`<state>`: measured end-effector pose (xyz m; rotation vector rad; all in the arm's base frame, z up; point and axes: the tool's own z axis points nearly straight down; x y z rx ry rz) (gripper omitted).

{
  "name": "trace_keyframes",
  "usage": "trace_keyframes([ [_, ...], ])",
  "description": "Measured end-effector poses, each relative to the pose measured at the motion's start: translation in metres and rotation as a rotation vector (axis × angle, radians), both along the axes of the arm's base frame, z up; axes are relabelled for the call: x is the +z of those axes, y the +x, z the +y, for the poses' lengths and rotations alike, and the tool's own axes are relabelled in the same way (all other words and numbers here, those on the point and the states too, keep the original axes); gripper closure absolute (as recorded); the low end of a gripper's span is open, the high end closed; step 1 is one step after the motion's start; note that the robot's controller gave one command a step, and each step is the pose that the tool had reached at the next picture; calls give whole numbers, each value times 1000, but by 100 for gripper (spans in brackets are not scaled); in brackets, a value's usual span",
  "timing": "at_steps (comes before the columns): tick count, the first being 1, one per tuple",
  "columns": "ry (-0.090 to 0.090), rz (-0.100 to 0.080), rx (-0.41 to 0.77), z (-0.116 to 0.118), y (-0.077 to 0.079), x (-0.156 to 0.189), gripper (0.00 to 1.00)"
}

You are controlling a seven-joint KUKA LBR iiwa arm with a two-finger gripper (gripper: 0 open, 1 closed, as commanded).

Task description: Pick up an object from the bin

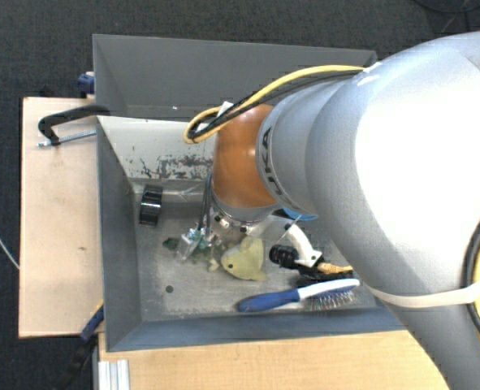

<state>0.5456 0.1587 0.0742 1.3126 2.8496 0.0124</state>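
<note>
The smooth grey-white arm (402, 161), with a glossy orange cover (238, 165) and a yellow cable (304, 75), reaches from the right into the grey metal bin (119, 275), whose far wall is scuffed dark. The gripper (211, 234) sits low near the middle of the floor; whether it is open or closed cannot be told. A blue-handled brush (292, 297) lies along the near wall. A pale yellow flat piece (246, 261) lies just right of the gripper, a black cylinder (150, 205) far left, and a small greenish tangle (189, 244) just left.
</note>
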Motion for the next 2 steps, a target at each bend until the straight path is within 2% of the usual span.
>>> trace_keyframes([
  [1,-2,3,2,1,1,2,0],
  [2,-1,0,2,2,3,4,100],
])
